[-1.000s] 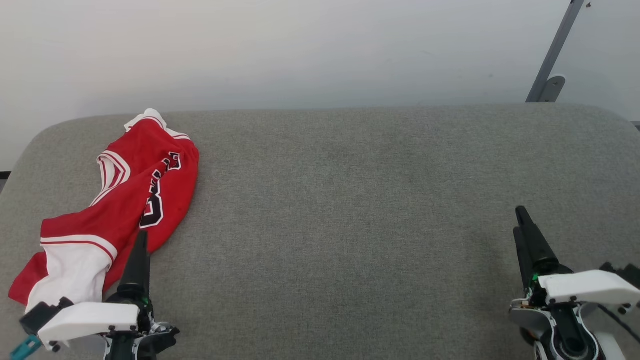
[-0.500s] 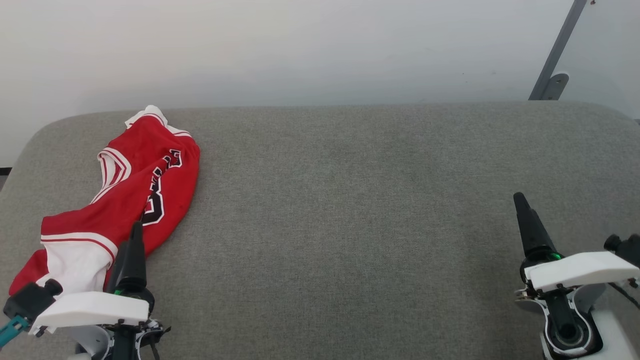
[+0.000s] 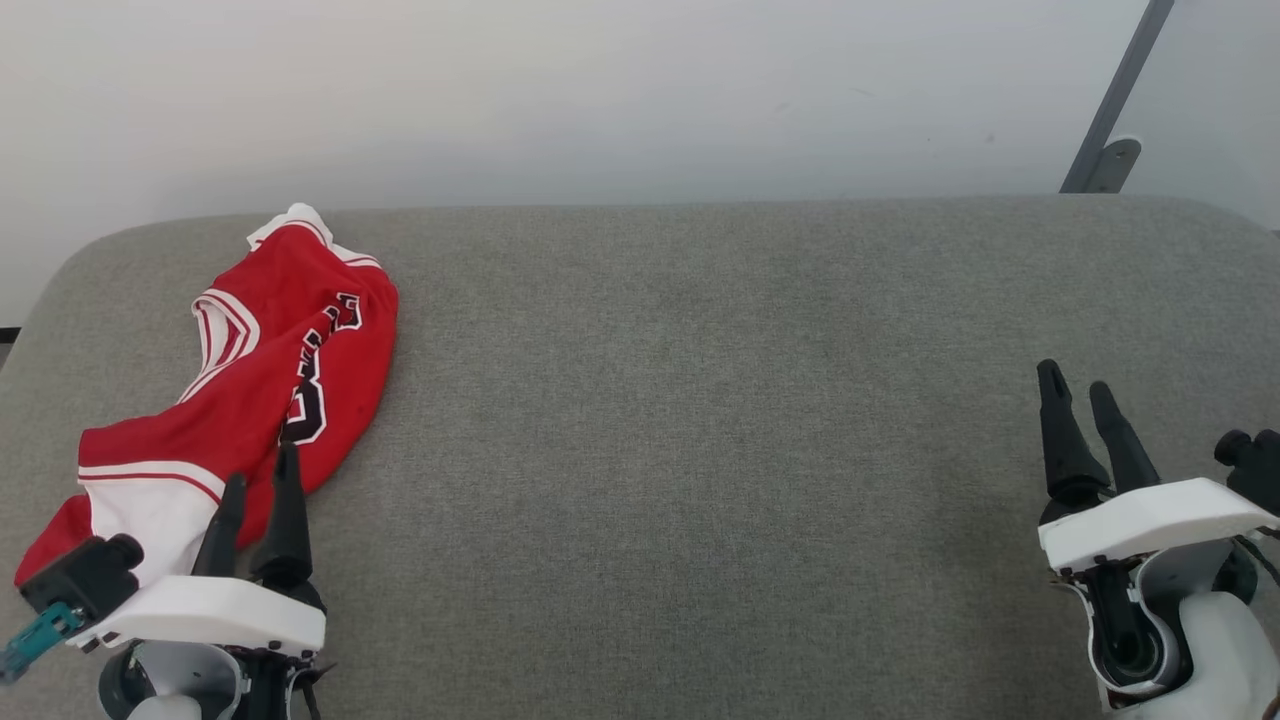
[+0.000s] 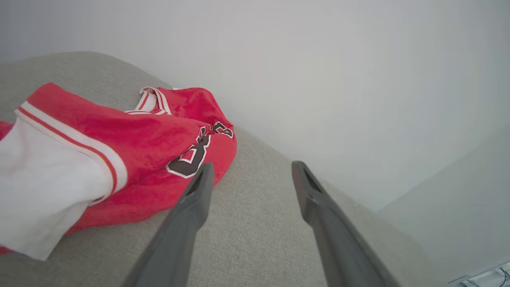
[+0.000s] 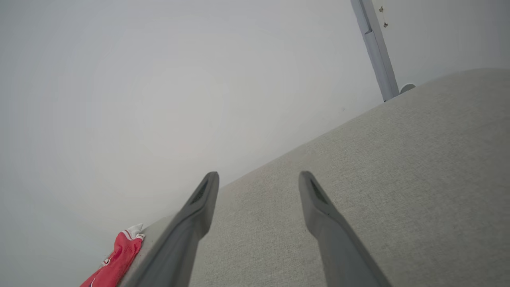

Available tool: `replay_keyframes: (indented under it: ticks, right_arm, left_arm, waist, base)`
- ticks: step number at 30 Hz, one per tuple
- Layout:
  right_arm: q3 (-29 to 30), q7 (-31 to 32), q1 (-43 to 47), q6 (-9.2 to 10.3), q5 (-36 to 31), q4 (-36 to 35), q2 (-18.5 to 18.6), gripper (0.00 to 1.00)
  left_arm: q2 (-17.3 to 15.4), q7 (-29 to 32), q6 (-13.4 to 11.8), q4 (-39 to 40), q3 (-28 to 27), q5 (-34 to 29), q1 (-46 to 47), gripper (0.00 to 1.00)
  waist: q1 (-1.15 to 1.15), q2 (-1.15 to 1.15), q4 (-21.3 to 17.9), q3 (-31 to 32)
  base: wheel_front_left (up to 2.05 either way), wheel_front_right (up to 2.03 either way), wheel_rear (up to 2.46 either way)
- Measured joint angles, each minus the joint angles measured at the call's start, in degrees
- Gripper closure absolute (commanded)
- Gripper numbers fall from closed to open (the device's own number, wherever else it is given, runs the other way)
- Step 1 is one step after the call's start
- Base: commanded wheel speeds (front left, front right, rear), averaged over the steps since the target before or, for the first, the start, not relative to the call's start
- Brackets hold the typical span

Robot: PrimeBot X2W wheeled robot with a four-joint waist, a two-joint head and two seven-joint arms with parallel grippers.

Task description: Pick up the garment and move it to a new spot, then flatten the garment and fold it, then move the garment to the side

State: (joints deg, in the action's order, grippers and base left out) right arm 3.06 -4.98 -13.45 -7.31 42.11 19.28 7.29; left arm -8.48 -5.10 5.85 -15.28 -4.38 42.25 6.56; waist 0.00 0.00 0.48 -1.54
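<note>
Shirt [image 3: 240,390] crumpled far left on cushion [image 3: 700,450] (numbers showing). Left gripper [image 3: 262,466] at its near edge, fingers spread. Right gripper [image 3: 1072,378] near right, also spread.

- A grey fabric-covered padded surface [image 3: 700,420] with rounded far corners is shown.
- A crumpled red jersey shirt [image 3: 250,400] with a white sleeve is laid at that surface's left end, lettering up.
</note>
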Motion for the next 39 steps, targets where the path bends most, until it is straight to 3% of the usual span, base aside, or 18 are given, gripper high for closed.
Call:
replay_keyframes:
  ticks: [8,18,39]
  right_arm:
    - [0.3,-1.3,-0.1,0.00,-10.1,-0.2,-0.3,0.00]
    - [0.7,-2.7,-0.4,-0.01,-17.1,0.3,-0.5,0.00]
    - [2.4,-5.7,-1.0,-0.01,-25.8,1.3,-1.3,0.00]
  left_arm:
    - [-0.7,-1.4,-0.6,0.0,1.0,-5.7,0.0,0.00]
    - [-1.4,-2.8,-0.6,0.1,1.7,-11.2,0.0,0.00]
    - [-1.0,-5.7,0.8,-0.7,0.8,-19.3,-0.9,0.00]
  waist:
    - [0.00,0.00,-0.1,-0.2]
    - [0.00,0.00,-0.3,-0.5]
    - [0.00,0.00,-0.1,-0.5]
  base:
    - [0.00,0.00,0.00]
    - [0.00,0.00,0.00]
    - [0.00,0.00,0.00]
